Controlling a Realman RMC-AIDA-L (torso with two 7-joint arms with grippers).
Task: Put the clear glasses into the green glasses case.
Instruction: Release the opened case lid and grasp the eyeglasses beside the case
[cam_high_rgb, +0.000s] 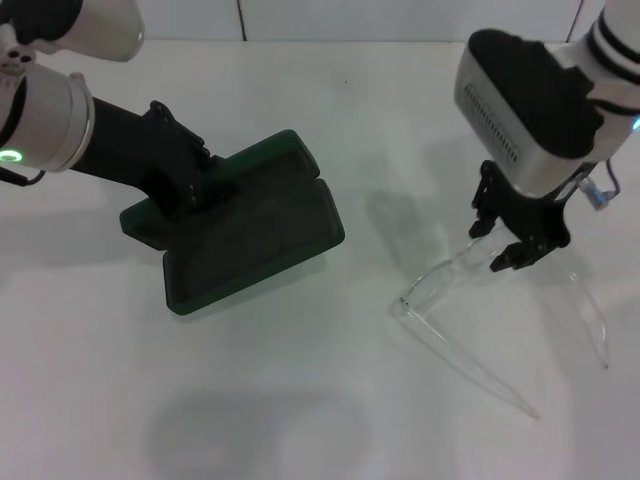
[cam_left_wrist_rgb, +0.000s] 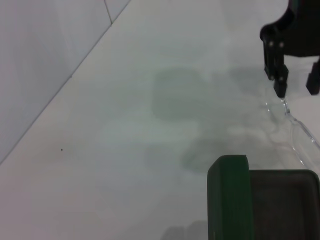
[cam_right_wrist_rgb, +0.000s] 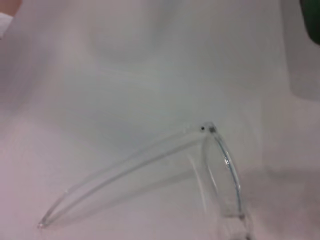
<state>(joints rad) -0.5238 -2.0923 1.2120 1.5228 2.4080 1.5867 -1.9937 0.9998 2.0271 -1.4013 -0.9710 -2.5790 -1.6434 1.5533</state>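
The green glasses case (cam_high_rgb: 255, 225) is held open above the white table, left of centre, its dark inside facing up. My left gripper (cam_high_rgb: 185, 185) is at the case's left end and appears shut on its edge; the left wrist view shows the case's green rim (cam_left_wrist_rgb: 227, 195) close by. The clear glasses (cam_high_rgb: 450, 275) rest on the table at the right, temple arms pointing toward me. My right gripper (cam_high_rgb: 500, 240) hovers open just over the lens, one fingertip (cam_left_wrist_rgb: 280, 90) close to its top edge. The right wrist view shows the lens (cam_right_wrist_rgb: 222, 170) and one temple arm (cam_right_wrist_rgb: 125, 170).
The white table (cam_high_rgb: 330, 400) stretches in front of both things. A pale wall (cam_left_wrist_rgb: 40, 60) runs along the table's far edge. A corner of the case (cam_right_wrist_rgb: 312, 20) shows in the right wrist view.
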